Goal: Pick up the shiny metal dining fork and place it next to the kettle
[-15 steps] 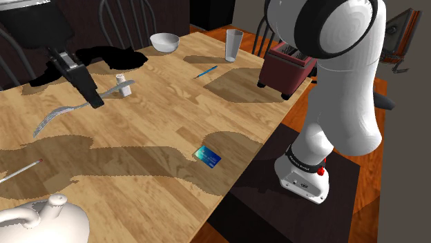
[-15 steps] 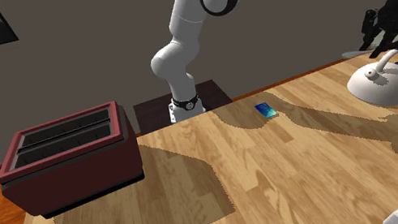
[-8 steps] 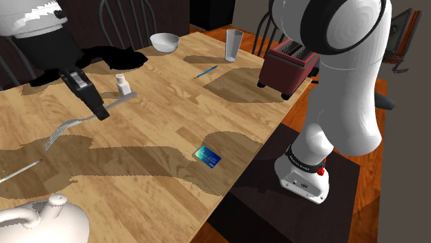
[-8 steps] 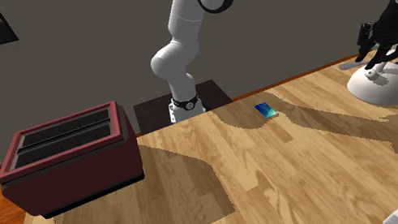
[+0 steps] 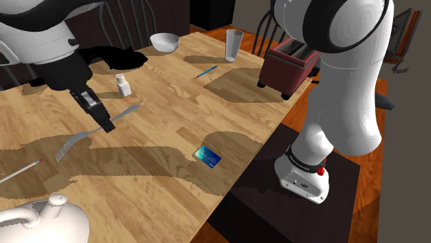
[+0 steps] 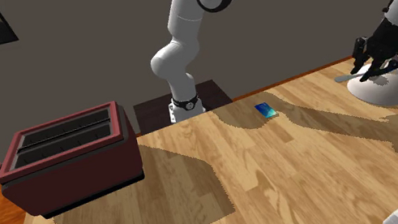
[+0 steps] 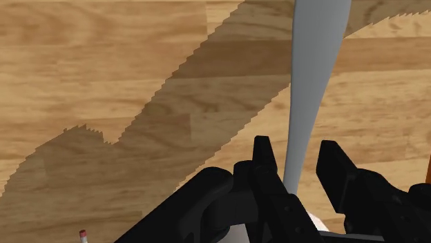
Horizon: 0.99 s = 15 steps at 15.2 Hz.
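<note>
A grey metal fork (image 5: 76, 138) is clasped at mid-length by my black gripper (image 5: 106, 126), which is shut on it. The fork hangs roughly level over the wooden table (image 5: 173, 117), tines toward the shoulder view's left. The white kettle (image 5: 38, 221) stands at the table's near left corner, some way in front of the fork. In the second exterior view the gripper (image 6: 369, 68) and fork (image 6: 345, 77) hover just above the kettle (image 6: 386, 88). In the wrist view the fork's grey handle (image 7: 311, 90) runs out from between the two fingers (image 7: 266, 166).
A white shaker (image 5: 123, 84), bowl (image 5: 164, 43), glass (image 5: 233, 45), blue pen (image 5: 206, 71) and dark red toaster (image 5: 289, 65) stand farther back. A blue card (image 5: 207, 157) lies near the table's edge. A pencil (image 5: 21, 170) lies beside the kettle. Chairs ring the far side.
The gripper has carried the fork across the table toward the kettle, down and right in the shoulder view, and lower over the kettle in the second exterior view.
</note>
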Each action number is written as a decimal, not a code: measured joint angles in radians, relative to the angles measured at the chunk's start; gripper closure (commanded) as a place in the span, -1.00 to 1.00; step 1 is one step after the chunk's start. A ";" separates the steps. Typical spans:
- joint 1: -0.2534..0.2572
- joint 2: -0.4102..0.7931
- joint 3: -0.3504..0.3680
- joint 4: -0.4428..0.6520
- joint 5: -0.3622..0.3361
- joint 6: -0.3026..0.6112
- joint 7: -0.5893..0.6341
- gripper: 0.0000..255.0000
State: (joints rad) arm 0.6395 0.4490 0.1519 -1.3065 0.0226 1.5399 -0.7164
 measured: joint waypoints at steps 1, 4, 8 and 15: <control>-0.001 -0.005 0.000 -0.022 0.001 0.017 -0.001 1.00; -0.002 0.000 -0.001 -0.057 0.000 0.056 -0.005 1.00; -0.003 0.000 -0.002 -0.112 0.000 0.112 -0.007 1.00; -0.003 0.017 -0.003 -0.180 -0.002 0.197 -0.010 1.00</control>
State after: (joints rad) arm 0.6366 0.4660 0.1489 -1.4866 0.0206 1.7366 -0.7268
